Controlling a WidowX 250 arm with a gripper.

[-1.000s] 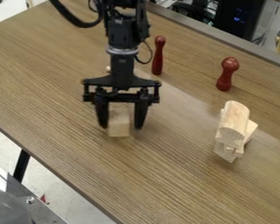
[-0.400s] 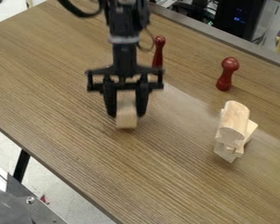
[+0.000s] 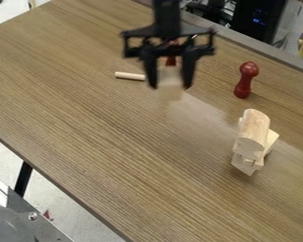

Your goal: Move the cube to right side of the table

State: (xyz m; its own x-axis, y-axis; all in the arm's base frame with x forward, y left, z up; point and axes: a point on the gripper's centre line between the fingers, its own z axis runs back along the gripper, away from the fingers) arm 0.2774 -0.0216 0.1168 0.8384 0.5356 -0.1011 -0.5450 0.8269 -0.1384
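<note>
Black two-finger pincer point(image 3: 170, 87) clasping a pale wooden cube point(image 3: 170, 86) over the far middle of the brown wood-grain desk point(image 3: 116, 142). Left of the cube lies a pale cylindrical rod point(image 3: 130, 76); to its right stands a dark red, round-headed peg point(image 3: 245, 80).

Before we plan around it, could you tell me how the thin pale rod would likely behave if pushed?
The pale rod looks round and lies on its side, so a push across its length would probably roll it. Being slim and short, it is likely light. Its straight, wood-like body suggests it would stay stiff.
</note>
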